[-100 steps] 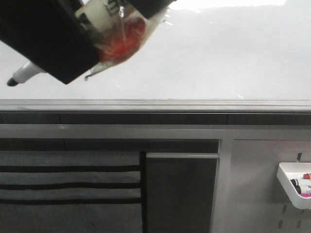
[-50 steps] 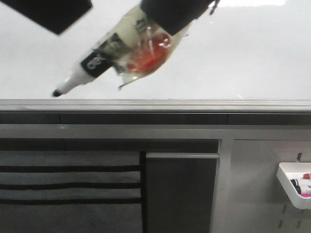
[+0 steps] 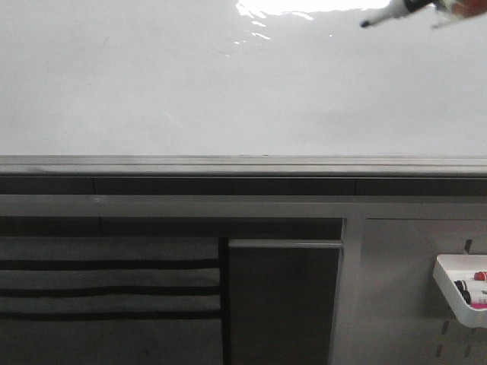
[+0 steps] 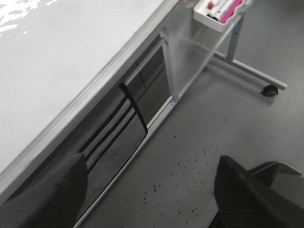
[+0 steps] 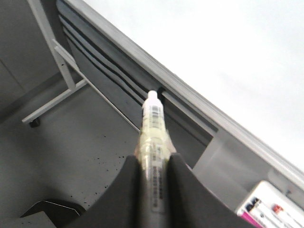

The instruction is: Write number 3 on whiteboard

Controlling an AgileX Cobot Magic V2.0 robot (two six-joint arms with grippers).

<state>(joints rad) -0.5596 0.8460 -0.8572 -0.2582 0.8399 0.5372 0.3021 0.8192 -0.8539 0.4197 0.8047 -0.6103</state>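
The whiteboard fills the upper half of the front view, glossy white with glare at the top and a grey lower rail. No number 3 shows on it. My right gripper is shut on a marker. In the front view only the marker's black-tipped end shows, at the top right edge in front of the board; I cannot tell whether it touches. My left gripper is open and empty, out over the floor beside the board.
A white tray with spare markers hangs on the grey panel at the lower right. A dark panel sits under the rail. The board stand's leg and castor rest on the speckled floor.
The right gripper and marker have swept from the upper left across the board to the top right edge, and the dark gripper body has left the front view.
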